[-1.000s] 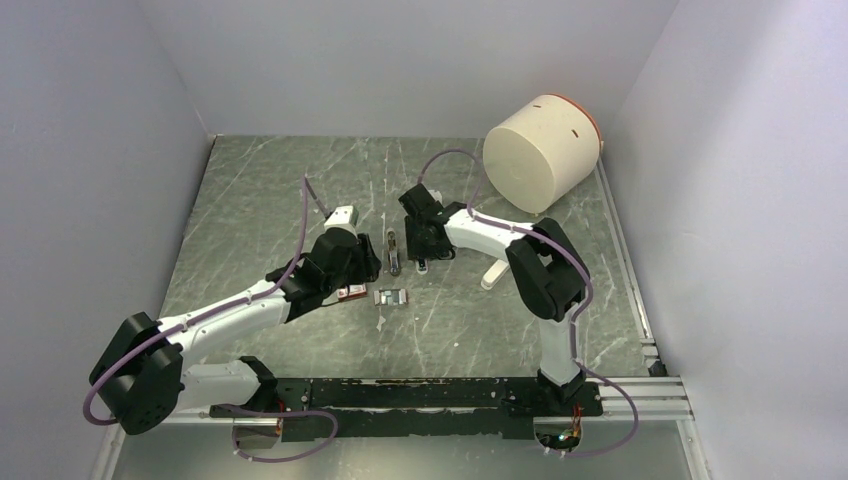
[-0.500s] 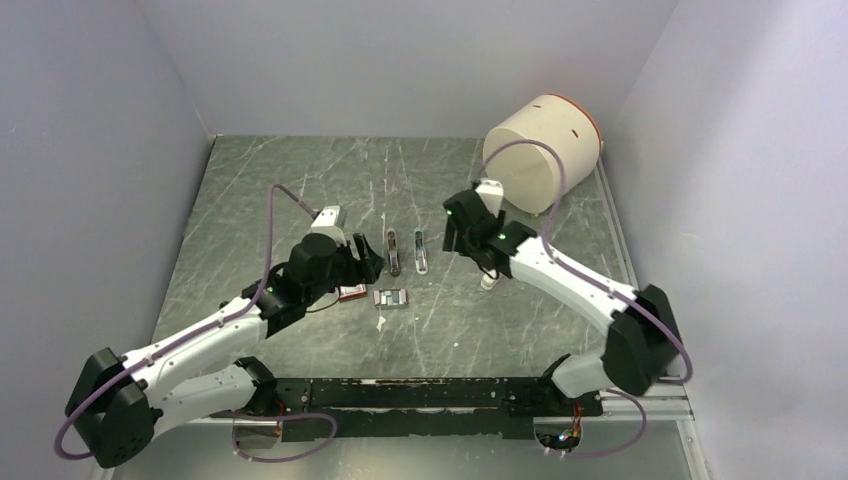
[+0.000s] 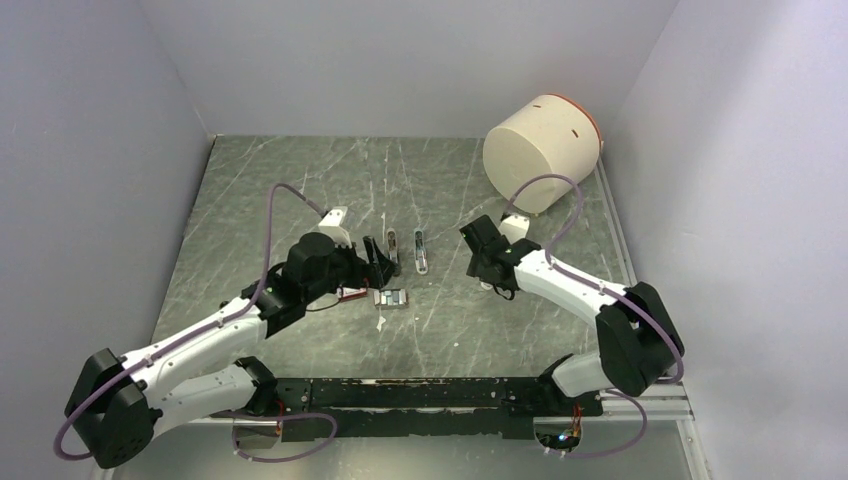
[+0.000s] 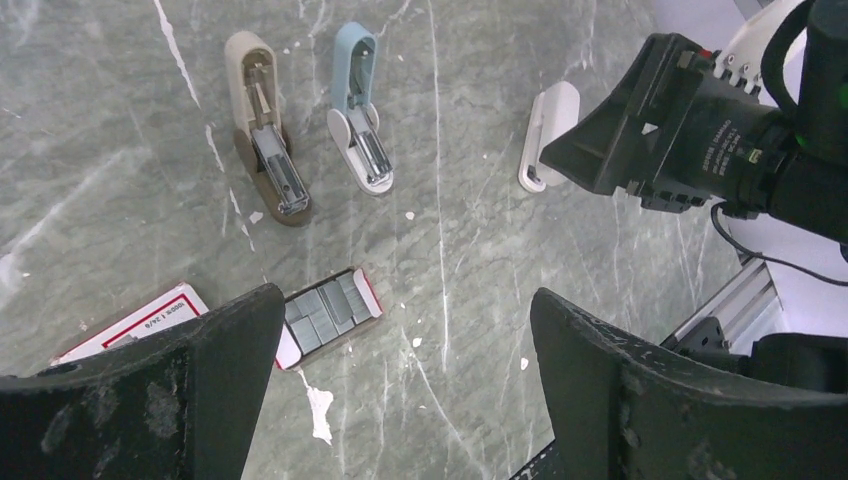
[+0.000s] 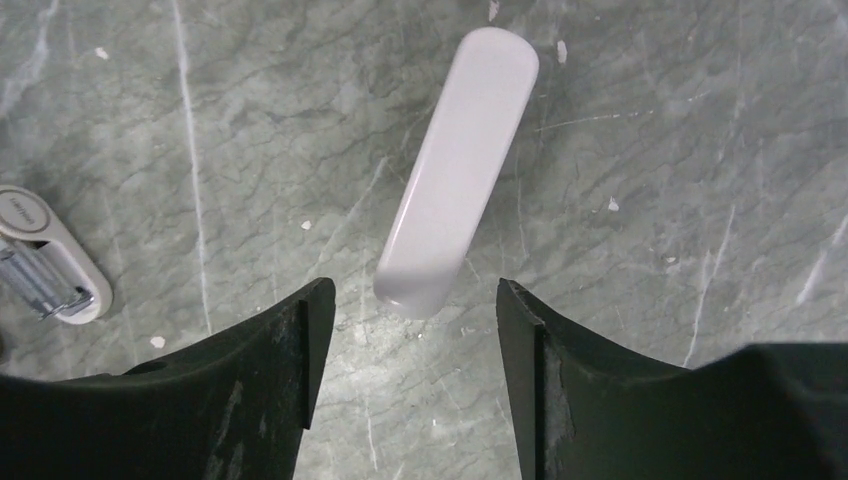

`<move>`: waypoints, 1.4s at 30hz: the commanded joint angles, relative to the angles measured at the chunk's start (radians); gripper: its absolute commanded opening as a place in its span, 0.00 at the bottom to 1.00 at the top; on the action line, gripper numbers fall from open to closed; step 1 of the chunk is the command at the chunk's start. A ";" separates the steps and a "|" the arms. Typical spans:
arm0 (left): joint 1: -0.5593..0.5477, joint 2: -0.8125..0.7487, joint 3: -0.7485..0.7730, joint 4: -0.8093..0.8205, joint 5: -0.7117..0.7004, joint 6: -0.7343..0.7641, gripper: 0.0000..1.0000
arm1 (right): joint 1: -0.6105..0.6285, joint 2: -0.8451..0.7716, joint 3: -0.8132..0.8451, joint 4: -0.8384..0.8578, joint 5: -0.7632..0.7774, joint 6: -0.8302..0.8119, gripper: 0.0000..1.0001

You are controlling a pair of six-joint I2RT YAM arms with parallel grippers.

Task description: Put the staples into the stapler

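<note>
Two staplers lie swung open side by side on the marbled grey desk (image 3: 300,180): a tan stapler (image 4: 265,140) and, just beside it, a blue stapler (image 4: 360,120), both with their metal channels showing. Apart from them, toward the right arm, a white stapler (image 5: 455,170) lies closed and flat on the desk. The staples (image 4: 325,312), a block of grey strips with a red edge, lie nearer the arms than the open pair, just beside a red-and-white box (image 4: 130,322). The left pincer (image 4: 405,305) hangs above the desk, jaws wide with nothing between them; in its wrist view the staples show close by one finger. The right pincer (image 5: 412,290) also stands wide and empty above the near end of the white stapler, a finger to either side, neither touching it. A cream drum (image 3: 540,150) with an orange rim lies on its side at the far right corner.
</note>
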State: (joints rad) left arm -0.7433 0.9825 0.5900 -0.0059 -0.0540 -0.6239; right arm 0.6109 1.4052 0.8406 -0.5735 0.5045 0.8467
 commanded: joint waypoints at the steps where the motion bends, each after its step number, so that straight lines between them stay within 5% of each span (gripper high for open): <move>1: 0.003 0.040 0.029 0.053 0.075 0.024 0.97 | -0.031 0.015 -0.040 0.073 -0.035 0.049 0.61; 19: 0.002 0.127 0.026 0.107 0.139 -0.036 0.97 | -0.059 -0.036 -0.107 0.186 -0.218 -0.073 0.27; 27: 0.002 0.202 0.027 0.146 0.216 -0.082 0.97 | -0.027 -0.064 -0.121 0.248 -0.383 -0.200 0.26; 42: -0.014 0.224 -0.012 0.188 0.216 -0.181 0.93 | 0.061 0.009 -0.053 0.105 -0.344 -0.282 0.34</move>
State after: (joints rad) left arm -0.7506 1.2186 0.5800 0.1593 0.1520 -0.7834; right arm 0.6682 1.3937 0.7441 -0.3950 0.1158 0.5961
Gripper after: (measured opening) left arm 0.930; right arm 0.370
